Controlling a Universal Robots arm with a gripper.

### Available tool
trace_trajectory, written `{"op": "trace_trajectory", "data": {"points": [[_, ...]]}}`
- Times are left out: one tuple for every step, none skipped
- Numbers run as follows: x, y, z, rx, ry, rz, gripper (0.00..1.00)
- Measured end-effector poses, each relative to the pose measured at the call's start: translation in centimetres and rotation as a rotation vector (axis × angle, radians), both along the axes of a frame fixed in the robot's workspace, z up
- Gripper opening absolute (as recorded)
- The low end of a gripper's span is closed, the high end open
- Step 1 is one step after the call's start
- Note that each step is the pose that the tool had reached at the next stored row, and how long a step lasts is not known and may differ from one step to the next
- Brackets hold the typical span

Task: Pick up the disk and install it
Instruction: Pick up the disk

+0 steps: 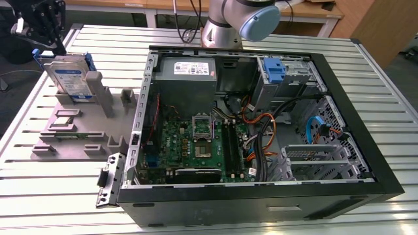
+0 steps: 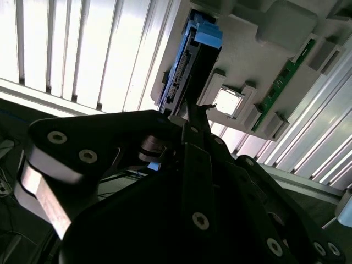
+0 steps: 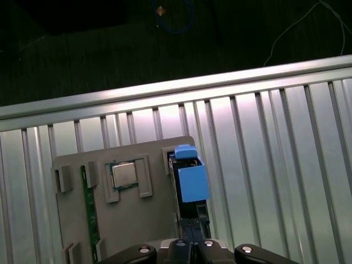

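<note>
You have a slatted metal table point(image 1: 58, 196) carrying an open computer case point(image 1: 365, 161), and on the exterior view's left of it a grey holder point(image 1: 91, 122). The disk point(image 1: 68, 78) stands upright on its edge in a slot at the far end of that holder, with its label facing the exterior camera. The gripper point(image 1: 51, 46) sits right at the disk's top edge. It is closed. Near the disk, a square chip point(image 1: 63, 121) lies flat and a green memory stick point(image 1: 78, 134) stands on edge in the holder.
</note>
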State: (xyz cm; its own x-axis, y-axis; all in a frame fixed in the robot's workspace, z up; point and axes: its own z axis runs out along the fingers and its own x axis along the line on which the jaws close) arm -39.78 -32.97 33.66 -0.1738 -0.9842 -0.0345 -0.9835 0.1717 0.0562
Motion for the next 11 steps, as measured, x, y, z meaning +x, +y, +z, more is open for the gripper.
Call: {"op": "trace_trajectory", "data": {"points": [[0.00,0.00,0.00,0.0000,0.0000,0.000,0.11],[0.00,0.00,-0.01,0.0000,0.0001,0.000,0.11],[0.00,0.01,-0.01,0.0000,0.0000,0.000,0.11],[0.00,0.01,-0.02,0.0000,0.0000,0.000,0.11],[0.00,0.01,-0.02,0.0000,0.0000,0.000,0.11],[0.00,0.01,-0.02,0.0000,0.0000,0.000,0.11],[0.00,0.01,-0.03,0.0000,-0.0001,0.000,0.11],[0.00,0.02,-0.04,0.0000,-0.0001,0.000,0.11],[0.00,0.02,-0.04,0.0000,-0.0001,0.000,0.17],[0.00,0.02,-0.04,0.0000,0.0000,0.000,0.17],[0.00,0.02,-0.04,0.0000,-0.0001,0.000,0.24]]}}
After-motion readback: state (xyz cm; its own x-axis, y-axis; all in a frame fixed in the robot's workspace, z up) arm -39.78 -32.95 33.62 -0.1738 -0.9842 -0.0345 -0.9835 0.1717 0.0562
